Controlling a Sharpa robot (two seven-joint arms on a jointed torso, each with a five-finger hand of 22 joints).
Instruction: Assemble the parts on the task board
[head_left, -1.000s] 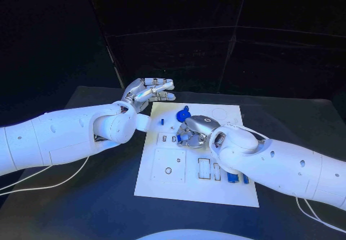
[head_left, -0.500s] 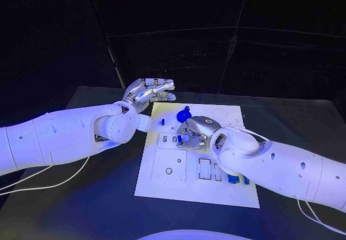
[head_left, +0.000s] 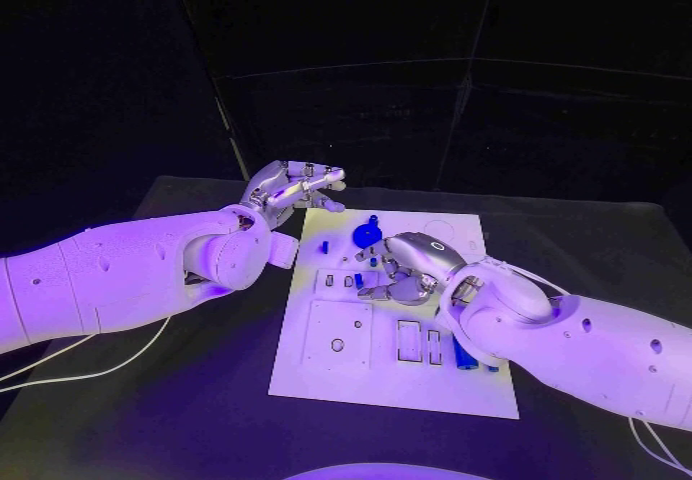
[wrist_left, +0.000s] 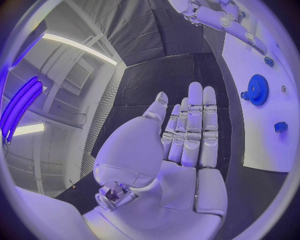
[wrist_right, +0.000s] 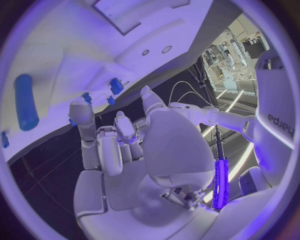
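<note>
Lying on white task board (head_left: 378, 375), small blue parts (head_left: 366, 235), blue gear among them

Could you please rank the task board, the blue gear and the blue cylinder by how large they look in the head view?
1. Task board, by far the largest.
2. Blue gear.
3. Blue cylinder, though the right arm partly hides it, so its place behind the gear is unsure.
</note>
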